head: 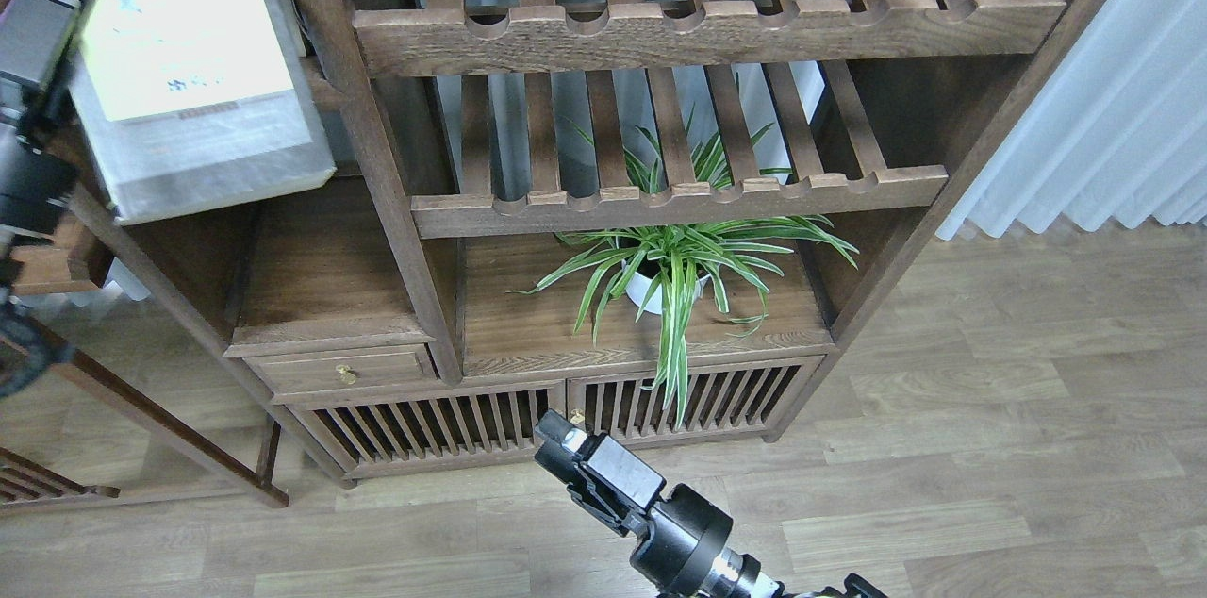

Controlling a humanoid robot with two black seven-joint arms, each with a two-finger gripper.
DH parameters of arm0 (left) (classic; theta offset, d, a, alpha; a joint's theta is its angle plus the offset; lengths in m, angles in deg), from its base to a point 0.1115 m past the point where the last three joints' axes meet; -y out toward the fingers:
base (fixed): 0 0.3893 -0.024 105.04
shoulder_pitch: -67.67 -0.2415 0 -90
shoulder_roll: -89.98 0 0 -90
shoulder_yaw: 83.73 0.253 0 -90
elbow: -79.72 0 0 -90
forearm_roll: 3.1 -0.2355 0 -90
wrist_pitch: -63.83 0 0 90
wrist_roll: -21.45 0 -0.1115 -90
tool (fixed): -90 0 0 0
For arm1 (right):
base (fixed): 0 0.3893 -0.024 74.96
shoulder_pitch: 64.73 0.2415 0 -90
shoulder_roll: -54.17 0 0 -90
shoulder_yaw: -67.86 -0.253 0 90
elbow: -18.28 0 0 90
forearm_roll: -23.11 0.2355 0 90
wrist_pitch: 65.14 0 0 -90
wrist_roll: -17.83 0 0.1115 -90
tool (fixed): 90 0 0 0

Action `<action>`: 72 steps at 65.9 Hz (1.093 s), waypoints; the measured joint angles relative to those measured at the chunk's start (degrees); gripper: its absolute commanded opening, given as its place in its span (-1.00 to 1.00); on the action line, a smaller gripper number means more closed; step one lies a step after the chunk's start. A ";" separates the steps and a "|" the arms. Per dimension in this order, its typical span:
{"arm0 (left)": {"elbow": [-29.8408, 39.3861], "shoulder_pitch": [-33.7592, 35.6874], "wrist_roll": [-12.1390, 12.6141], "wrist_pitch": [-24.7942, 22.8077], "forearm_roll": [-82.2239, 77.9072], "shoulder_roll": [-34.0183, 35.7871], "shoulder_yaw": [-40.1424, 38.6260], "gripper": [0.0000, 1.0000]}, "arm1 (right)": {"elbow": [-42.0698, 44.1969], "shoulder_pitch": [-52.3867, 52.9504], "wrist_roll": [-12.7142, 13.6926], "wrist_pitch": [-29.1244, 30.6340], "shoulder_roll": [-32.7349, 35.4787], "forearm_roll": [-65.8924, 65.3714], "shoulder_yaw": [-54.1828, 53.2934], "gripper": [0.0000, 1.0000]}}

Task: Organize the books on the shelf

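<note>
Jaws of the left gripper (pixel 58 8) (gap indiscernible) touch the black-grey book (pixel 189 70) held up at upper left; the right gripper (pixel 558 436), apparently narrow, should stay clear of the spider plant (pixel 674 273).

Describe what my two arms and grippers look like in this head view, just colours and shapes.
The right gripper is a boxy matte-black block on a round glossy black wrist with a silver ring; its tip shows a pale end. The left gripper is a dark grey rectangular block with black edges on a black cylindrical arm. No cables or markings show.
</note>
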 measured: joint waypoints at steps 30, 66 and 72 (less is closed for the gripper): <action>-11.14 15.97 4.96 -0.01 -8.98 -0.24 -4.94 -1.00 | 0.02 0.06 -0.01 0.00 0.00 0.00 0.00 0.98; -26.28 37.20 6.68 -0.02 -30.91 -3.26 1.45 -1.00 | -0.10 0.46 -0.16 0.00 0.00 0.00 -1.10 0.98; -30.55 40.58 6.24 -0.01 -34.19 -6.46 2.67 -1.00 | -0.10 1.84 -0.99 0.00 0.00 0.01 -3.00 0.98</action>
